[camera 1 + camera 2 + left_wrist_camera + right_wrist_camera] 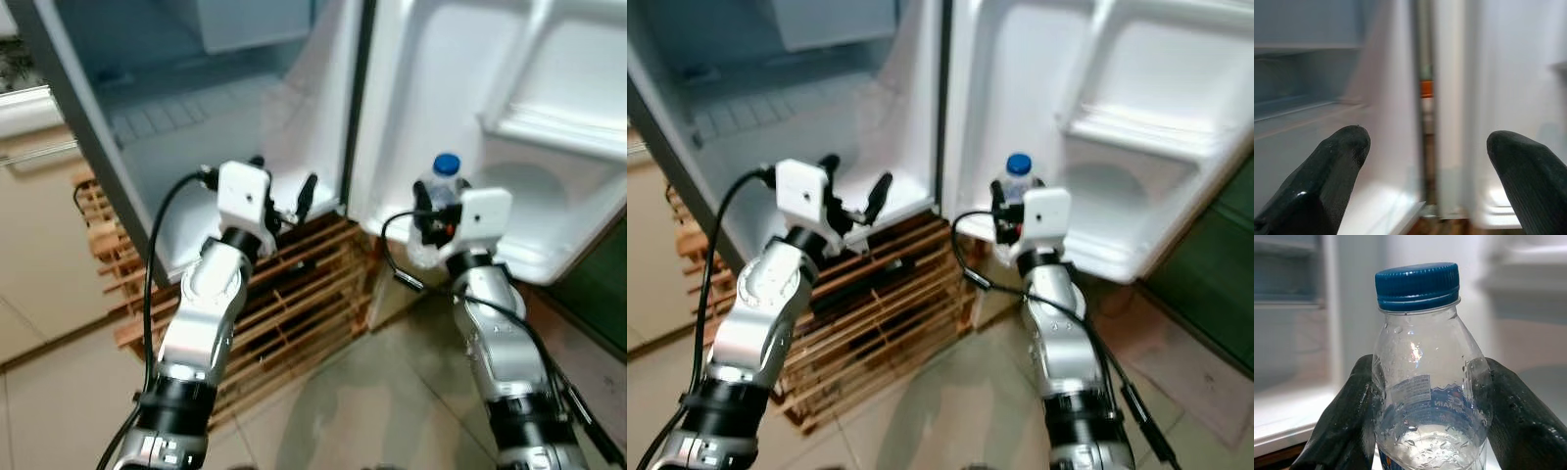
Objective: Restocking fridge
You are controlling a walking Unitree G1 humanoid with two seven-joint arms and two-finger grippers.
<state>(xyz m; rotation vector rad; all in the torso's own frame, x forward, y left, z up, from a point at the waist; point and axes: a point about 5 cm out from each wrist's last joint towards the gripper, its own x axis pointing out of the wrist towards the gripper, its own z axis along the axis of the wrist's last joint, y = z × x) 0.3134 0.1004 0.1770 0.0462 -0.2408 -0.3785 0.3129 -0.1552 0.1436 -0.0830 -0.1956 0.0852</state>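
Right wrist view shows the right gripper with its jaws closed on a clear water bottle with a blue cap, one black finger pressed to each side of its body, the bottle upright and about half full. In the left eye view that bottle is held up in front of the open fridge door, just before the door's lowest shelf and below the upper door shelf. The left gripper hangs at the front edge of the fridge interior, near the hinge side, its jaws spread apart and holding nothing. The fridge stands on a wooden pallet. The step in hand looks to be carrying the bottle to a place in the door. The next move would likely call for lifting the bottle over the lip of the lowest door shelf, lowering it until its base rests there upright, and only then letting the jaws part, with care that the wet, smooth plastic does not slip or tip.
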